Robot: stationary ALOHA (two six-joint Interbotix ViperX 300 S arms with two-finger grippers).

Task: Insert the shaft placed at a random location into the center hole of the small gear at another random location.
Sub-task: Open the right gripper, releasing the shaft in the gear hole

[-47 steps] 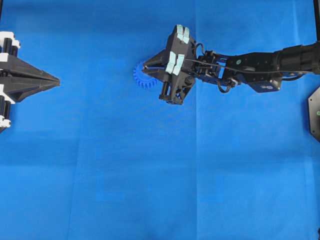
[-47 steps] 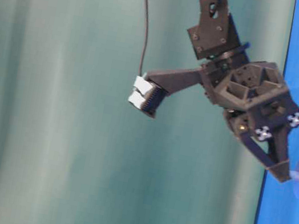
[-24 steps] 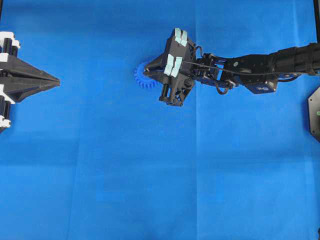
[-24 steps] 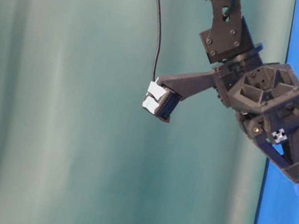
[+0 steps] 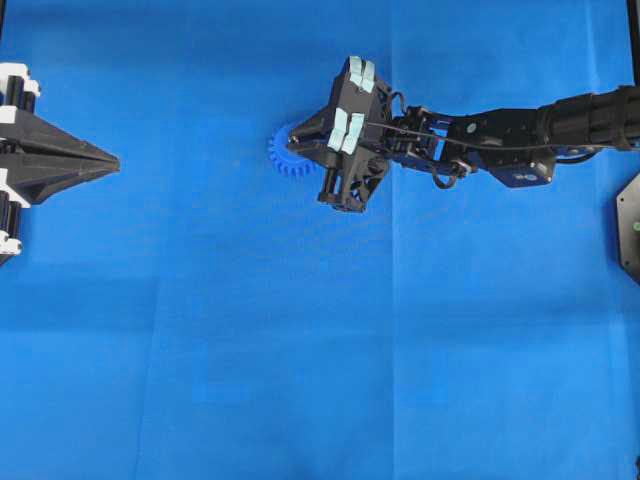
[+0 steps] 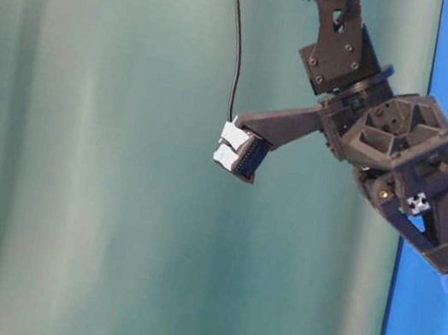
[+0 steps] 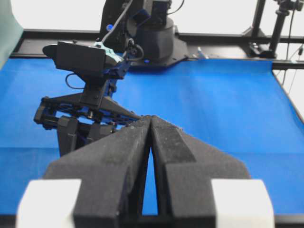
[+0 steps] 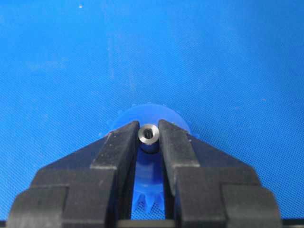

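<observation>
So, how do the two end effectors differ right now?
The right end effector is shut on the shaft, right over the gear; the left end effector is shut on nothing. The right reaches toward mid-cloth; the left waits at the edge. Both have black fingers.

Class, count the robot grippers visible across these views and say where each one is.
2. The left gripper sits shut at the left edge of the overhead view, away from the work. The right gripper is over the gear, shut on the shaft.
</observation>
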